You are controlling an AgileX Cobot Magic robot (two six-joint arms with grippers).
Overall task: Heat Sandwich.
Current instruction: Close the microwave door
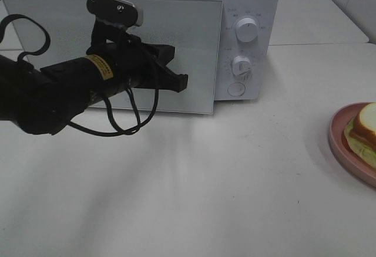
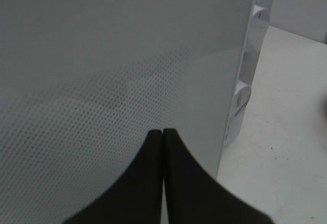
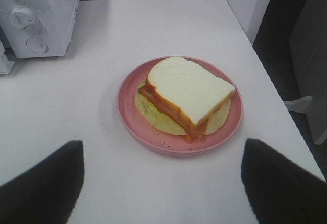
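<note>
Sandwich (image 3: 187, 92) lying on round pink plate (image 3: 130, 121) at right edge of white desk (image 1: 235, 186), well apart from white microwave (image 1: 247, 10) at the back. Microwave door (image 1: 194, 40) still partly open. Left hand (image 1: 176, 72) pressed together, fingertips (image 2: 153, 147) touching, held close before the door glass, holding nothing. Right hand (image 3: 163, 183) spread wide, hovering above desk just short of the plate, touching nothing.
</note>
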